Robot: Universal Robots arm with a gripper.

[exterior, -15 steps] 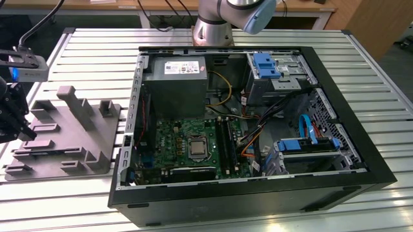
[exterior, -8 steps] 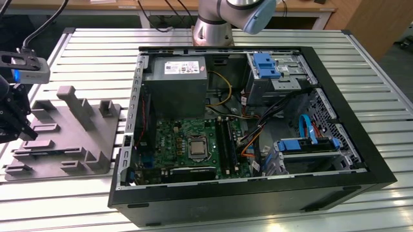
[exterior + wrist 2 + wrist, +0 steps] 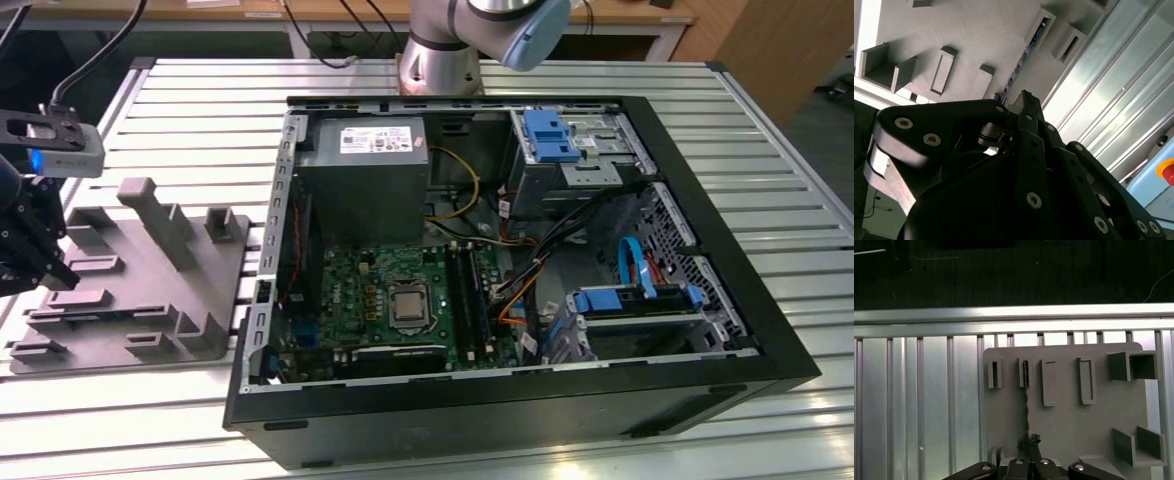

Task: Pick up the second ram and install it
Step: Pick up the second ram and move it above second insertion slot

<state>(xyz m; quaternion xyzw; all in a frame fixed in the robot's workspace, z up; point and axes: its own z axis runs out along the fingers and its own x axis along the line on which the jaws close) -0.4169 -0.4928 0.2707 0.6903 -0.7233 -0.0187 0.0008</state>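
— How many memory sticks do we count in the grey holder (image 3: 140, 275)?
— We count one: the second ram (image 3: 1027, 400), edge-on in its slot. The holder is one as well.
— And on the desk (image 3: 747, 110)?
— One open computer case (image 3: 534, 420). Inside we count one power supply (image 3: 363, 170), one CPU socket (image 3: 406, 305) and two blue drive brackets (image 3: 547, 135), including the second bracket (image 3: 634, 300).
— Arms?
— We count two arms (image 3: 461, 40).

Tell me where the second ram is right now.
In the first wrist view the second ram stands edge-on on the gray holder, the gripper at one end of it; the holder lies at the exterior view's left, beside the computer case.
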